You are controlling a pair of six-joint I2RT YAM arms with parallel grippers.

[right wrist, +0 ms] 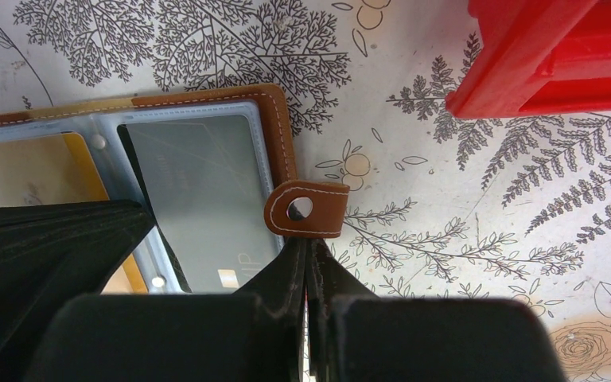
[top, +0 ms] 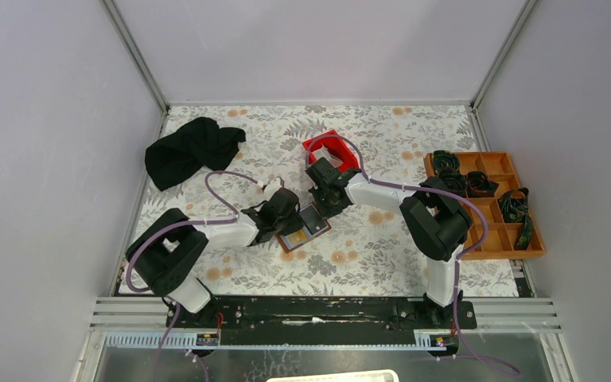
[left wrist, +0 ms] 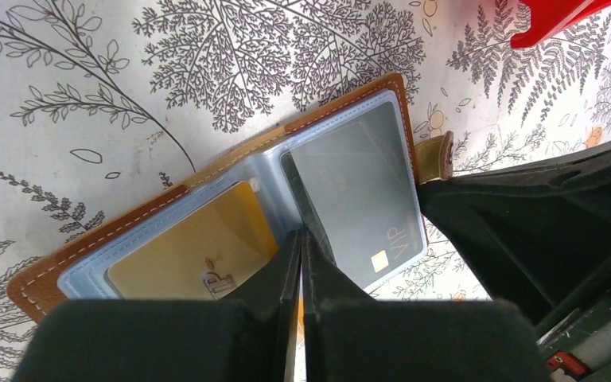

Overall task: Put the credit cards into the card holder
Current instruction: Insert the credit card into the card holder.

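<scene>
Closest to my lens, the left pincer [left wrist: 301,243] is closed, its tips down on the middle fold of the card holder [left wrist: 342,103]; whether it nips a sleeve I cannot tell. That holder lies open on the counter [right wrist: 445,199], with a grey card [left wrist: 358,183] and a gold card [left wrist: 183,247] in its clear pockets. At the holder's tab clasp [right wrist: 306,208] the right pincer [right wrist: 309,247] is closed too. I judge the cards light, stiff and slick, best taken by a short edge; the soft leather will flex.

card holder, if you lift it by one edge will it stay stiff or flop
Probably flops: the card holder is thin stitched leather with soft clear sleeves, lying open at a fold. Likely light, so a push may slide it on the cloth.
</scene>
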